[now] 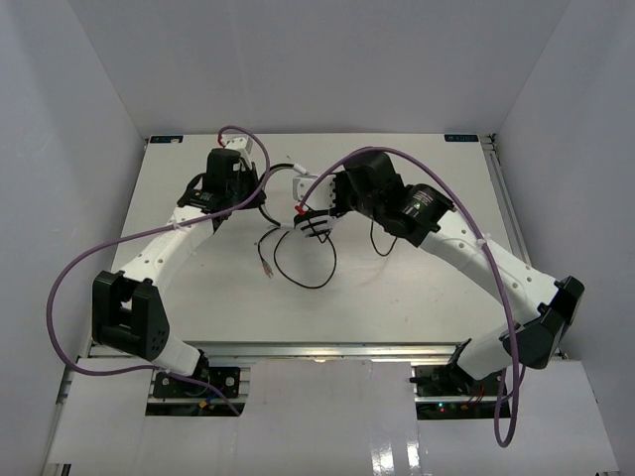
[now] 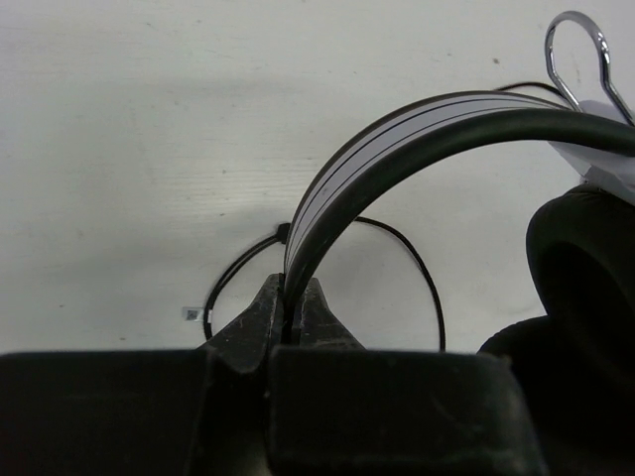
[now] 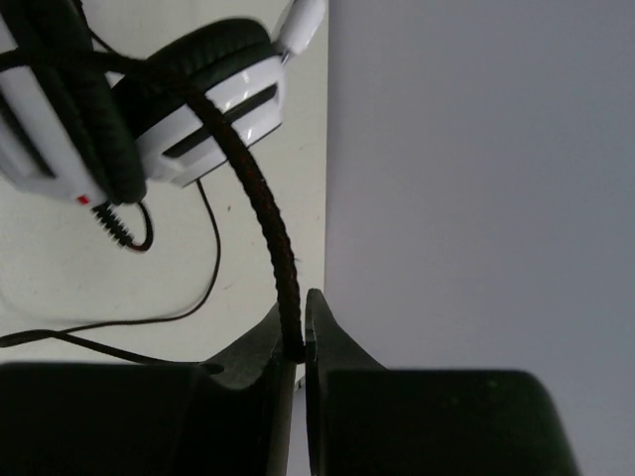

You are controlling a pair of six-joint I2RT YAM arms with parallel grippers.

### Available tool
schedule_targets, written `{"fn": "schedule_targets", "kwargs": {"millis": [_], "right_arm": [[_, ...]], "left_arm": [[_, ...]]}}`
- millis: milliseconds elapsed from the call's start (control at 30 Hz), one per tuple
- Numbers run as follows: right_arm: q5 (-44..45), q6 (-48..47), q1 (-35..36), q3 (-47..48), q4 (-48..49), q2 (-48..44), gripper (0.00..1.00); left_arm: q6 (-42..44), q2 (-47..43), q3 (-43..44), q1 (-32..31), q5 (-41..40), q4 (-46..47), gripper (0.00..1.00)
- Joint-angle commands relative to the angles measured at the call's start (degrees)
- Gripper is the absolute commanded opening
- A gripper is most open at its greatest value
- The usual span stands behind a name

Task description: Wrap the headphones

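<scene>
The white headphones (image 1: 314,224) with black ear pads are held above the middle of the table between both grippers. My left gripper (image 2: 293,309) is shut on the white, black-trimmed headband (image 2: 417,129); a black ear pad (image 2: 585,258) hangs at the right of that view. In the top view the left gripper (image 1: 260,190) is left of the headphones. My right gripper (image 3: 300,332) is shut on the black cable (image 3: 268,218), which runs up over a white ear cup (image 3: 218,109). In the top view the right gripper (image 1: 335,206) is just right of the cup. The rest of the cable (image 1: 303,268) lies in loops on the table.
The cable's free end (image 1: 266,268) lies near the middle of the table. Thick purple arm cables (image 1: 69,288) arc over both arms. White walls (image 3: 476,178) enclose the table close behind the headphones. A small sticker (image 2: 191,313) lies on the table.
</scene>
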Motion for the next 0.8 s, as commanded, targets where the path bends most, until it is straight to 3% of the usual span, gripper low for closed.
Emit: {"fn": "schedule_targets", "kwargs": {"millis": [0, 267, 467, 700, 767], "right_arm": [[-8.26, -2.86, -0.24, 6.59, 1.43, 2.45, 0.08], [-14.43, -1.38, -0.30, 5.50, 1.72, 3.68, 0.08], [-6.82, -5.73, -1.17, 0.58, 6.62, 1.87, 0.08], [-11.54, -4.95, -3.93, 3.25, 5.06, 1.52, 0.08], [-8.89, -5.19, -3.96, 1.86, 7.38, 1.88, 0.08]], "left_arm": [[0.17, -4.03, -0.31, -2.25, 8.74, 3.80, 0.00], [-5.34, -2.85, 0.69, -4.04, 11.05, 4.86, 0.00], [-8.55, 0.16, 3.89, -4.31, 17.94, 4.76, 0.00], [-8.32, 0.96, 5.22, -4.93, 20.02, 3.28, 0.00], [-8.37, 1.48, 6.19, -5.46, 22.29, 3.36, 0.00]]}}
